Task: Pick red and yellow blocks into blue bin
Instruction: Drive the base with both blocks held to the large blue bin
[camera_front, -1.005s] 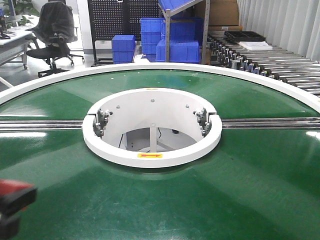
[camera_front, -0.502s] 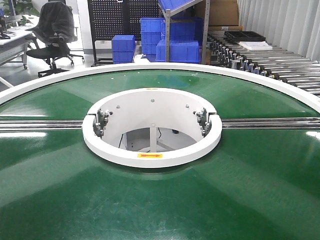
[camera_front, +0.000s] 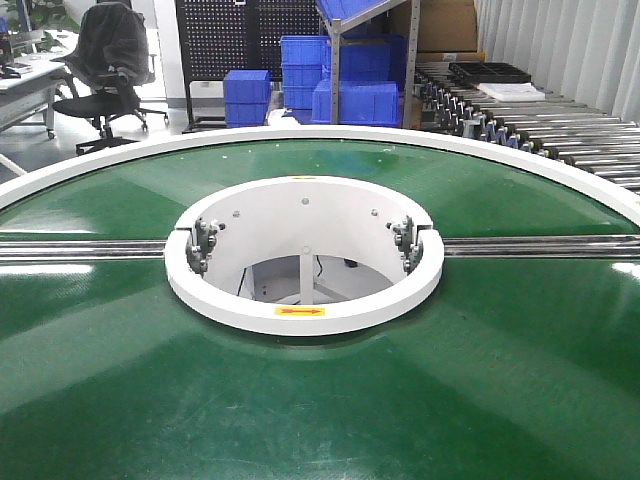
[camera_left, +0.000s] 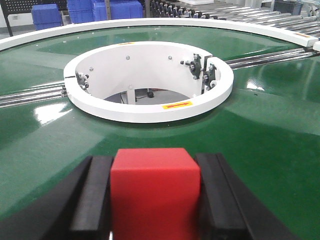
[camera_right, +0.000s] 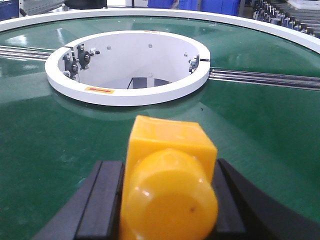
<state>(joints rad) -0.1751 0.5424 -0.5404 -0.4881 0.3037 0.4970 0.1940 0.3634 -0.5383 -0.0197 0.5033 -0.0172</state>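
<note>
In the left wrist view my left gripper (camera_left: 155, 195) is shut on the red cube (camera_left: 155, 190), its black pads pressed against the cube's two sides, above the green turntable. In the right wrist view my right gripper (camera_right: 167, 200) is shut on the yellow brick (camera_right: 170, 180), a round stud facing the camera. Neither gripper nor either block shows in the front view. No blue bin shows on the turntable in any frame.
The green turntable (camera_front: 480, 380) has a white outer rim and a white ring (camera_front: 303, 318) around a central opening. A metal rail (camera_front: 540, 246) crosses it. Behind stand ribbed blue crates (camera_front: 355, 100), a roller conveyor (camera_front: 560, 130) and an office chair (camera_front: 105, 60).
Earlier a blurred red and black shape showed at the front view's bottom left corner. It has left that view; the turntable looks unchanged since.
</note>
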